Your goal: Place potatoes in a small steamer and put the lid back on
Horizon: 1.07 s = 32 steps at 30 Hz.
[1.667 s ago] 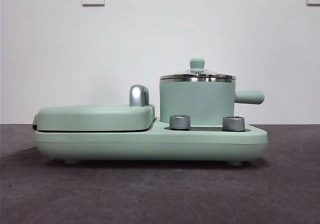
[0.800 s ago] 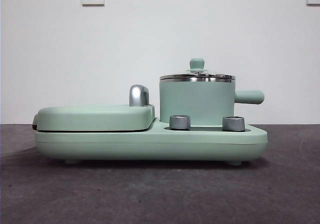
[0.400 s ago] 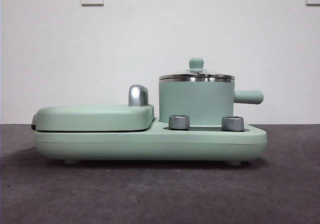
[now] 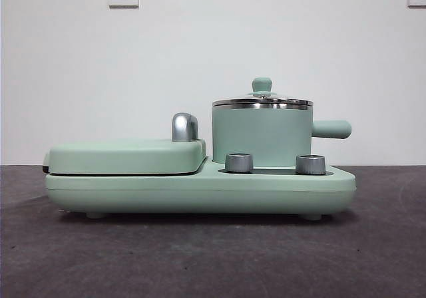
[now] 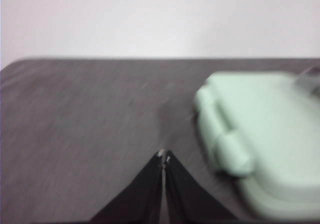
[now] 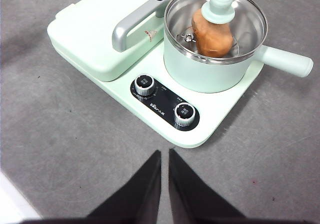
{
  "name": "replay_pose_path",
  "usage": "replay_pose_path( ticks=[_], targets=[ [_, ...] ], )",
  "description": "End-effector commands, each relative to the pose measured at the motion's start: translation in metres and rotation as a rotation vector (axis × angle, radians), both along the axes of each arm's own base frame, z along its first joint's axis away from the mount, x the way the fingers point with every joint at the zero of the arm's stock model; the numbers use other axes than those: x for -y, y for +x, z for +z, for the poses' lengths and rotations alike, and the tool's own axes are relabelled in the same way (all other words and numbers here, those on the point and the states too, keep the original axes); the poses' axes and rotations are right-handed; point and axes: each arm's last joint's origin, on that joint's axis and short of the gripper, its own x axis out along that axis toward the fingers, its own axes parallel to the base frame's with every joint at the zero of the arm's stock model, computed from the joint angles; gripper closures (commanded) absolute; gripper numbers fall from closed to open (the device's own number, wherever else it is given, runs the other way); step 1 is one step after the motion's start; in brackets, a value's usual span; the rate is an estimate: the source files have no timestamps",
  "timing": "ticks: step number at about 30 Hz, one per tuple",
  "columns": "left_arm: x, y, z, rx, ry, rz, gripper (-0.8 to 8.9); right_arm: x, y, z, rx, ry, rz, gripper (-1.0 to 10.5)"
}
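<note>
Nearest you in the right wrist view, the right gripper (image 6: 164, 156) hangs above the bare grey table (image 6: 60, 149) with its jaws nearly pressed together and holding nothing, and the left gripper (image 5: 164, 156) is likewise clenched and empty beside the flat griddle (image 5: 265, 134). Farther off, the small steamer (image 6: 210, 74) sits on the appliance base behind two dials (image 6: 165, 100), the orange-brown potato (image 6: 212, 36) already inside under the lid (image 6: 216, 26); that lid is probably light, rigid, fragile and slick-rimmed, so you would grasp its knob (image 6: 220, 5)
</note>
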Motion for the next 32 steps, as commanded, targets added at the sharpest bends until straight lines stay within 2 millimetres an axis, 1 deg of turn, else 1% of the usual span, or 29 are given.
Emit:
replay_pose_path(
  ticks=[1,4,6,19,23,25,26,28,32],
  targets=[
    [-0.002,-0.002,-0.015,0.027,-0.012,0.023,8.06,-0.001,0.001,0.003,0.011,0.011,0.003,9.3],
    [-0.002,-0.001,-0.032,0.020,-0.060,0.032,8.06,-0.001,0.001,0.003,0.010,0.011,0.003,9.2],
    [-0.002,-0.002,-0.039,-0.047,-0.074,0.036,8.06,-0.001,0.001,0.003,0.011,0.011,0.003,9.3],
    [-0.002,-0.002,-0.039,-0.053,-0.074,0.036,8.06,-0.001,0.001,0.004,0.026,0.003,-0.005,9.3],
    [-0.002,-0.002,-0.039,-0.053,-0.074,0.037,8.06,0.001,0.001,0.004,0.100,-0.064,0.007,9.3],
    [-0.002,-0.002,-0.039,-0.053,-0.074,0.037,8.06,0.006,0.006,-0.006,0.197,-0.067,-0.068,9.3],
    [-0.002,-0.002,-0.039,-0.053,-0.074,0.037,8.06,0.009,0.007,-0.015,0.250,-0.048,-0.109,9.3],
    [-0.002,-0.002,-0.039,-0.053,-0.074,0.036,8.06,0.016,0.009,-0.044,0.355,0.021,-0.188,9.3],
    [-0.002,-0.002,-0.039,-0.053,-0.074,0.037,8.06,0.031,0.001,-0.122,0.504,0.076,-0.310,9.3]
  ],
)
